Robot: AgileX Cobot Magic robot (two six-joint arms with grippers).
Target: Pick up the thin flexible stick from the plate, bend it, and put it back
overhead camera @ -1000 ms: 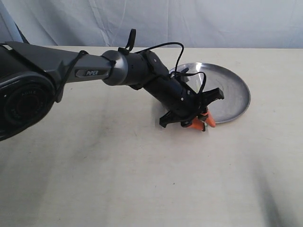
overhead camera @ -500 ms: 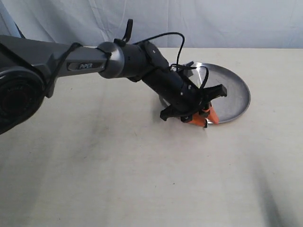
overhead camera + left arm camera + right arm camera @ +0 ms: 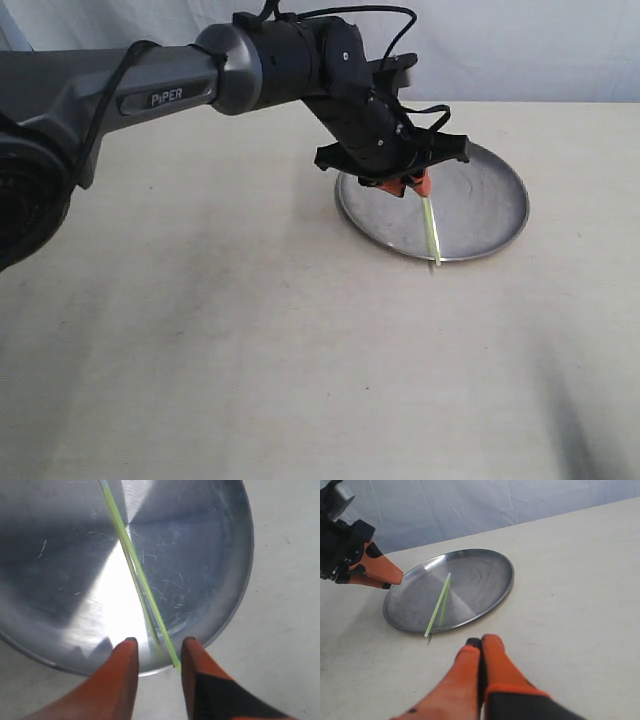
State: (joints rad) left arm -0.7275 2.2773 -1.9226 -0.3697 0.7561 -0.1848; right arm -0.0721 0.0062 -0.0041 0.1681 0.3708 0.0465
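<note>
The thin flexible stick (image 3: 430,230) lies loose on the silver plate (image 3: 500,190), and its near tip pokes out over the rim. It is straight and yellow-green, with a paler reflection beside it on the metal. My left gripper (image 3: 405,186) hovers open above the plate's left part, just over the stick's far end. In the left wrist view the stick (image 3: 140,575) runs across the plate (image 3: 210,555) and passes between the orange fingertips, close to one finger (image 3: 192,652), unheld. My right gripper (image 3: 481,641) is shut and empty above the table, short of the plate (image 3: 485,575) and the stick (image 3: 437,607).
The beige table (image 3: 250,350) spreads round the plate. A pale cloth backdrop (image 3: 520,50) hangs behind its far edge. The left arm's dark body (image 3: 150,90) reaches in from the left. The right arm does not show in the exterior view.
The left gripper has risen and drawn back from the plate's near rim to above its left part. The stick, hidden under it before, now shows lying on the plate.
</note>
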